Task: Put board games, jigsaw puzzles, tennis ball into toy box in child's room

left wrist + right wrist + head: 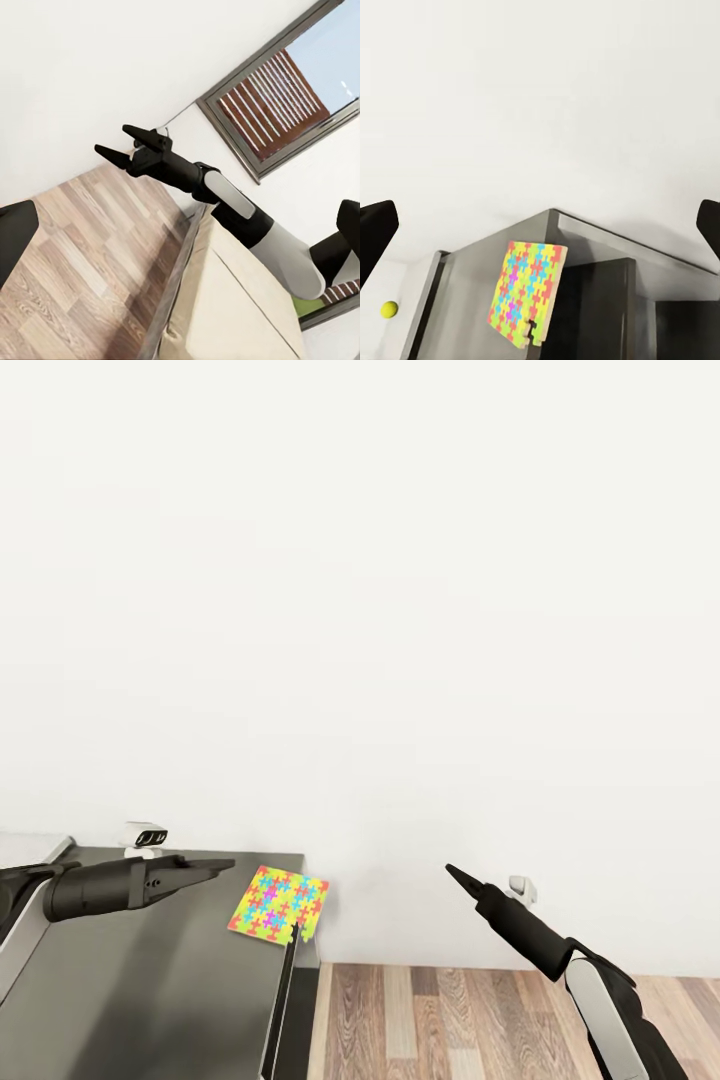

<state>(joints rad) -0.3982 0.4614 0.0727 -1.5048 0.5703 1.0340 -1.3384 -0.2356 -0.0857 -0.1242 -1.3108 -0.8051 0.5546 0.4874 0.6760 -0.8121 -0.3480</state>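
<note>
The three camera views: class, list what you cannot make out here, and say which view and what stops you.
1. Toy box, head view: left side and near end cut off by the picture edges.
2. Jigsaw puzzle: whether it rests on the box's rim or leans cannot be told.
3. Tennis ball, right wrist view: too small for detail.
4. Left gripper, head view: its fingers overlap, so open or shut is unclear.

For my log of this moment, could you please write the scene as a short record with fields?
setting: white wall, wood plank floor
grey surface: dark grey top at the head view's lower left
jigsaw puzzle: bright sheet at that top's corner, partly over the edge
tennis ball: small yellow-green ball in the right wrist view
left gripper: near the puzzle, apart from it
right gripper: open, holding nothing
bed: cream mattress under a window
</note>
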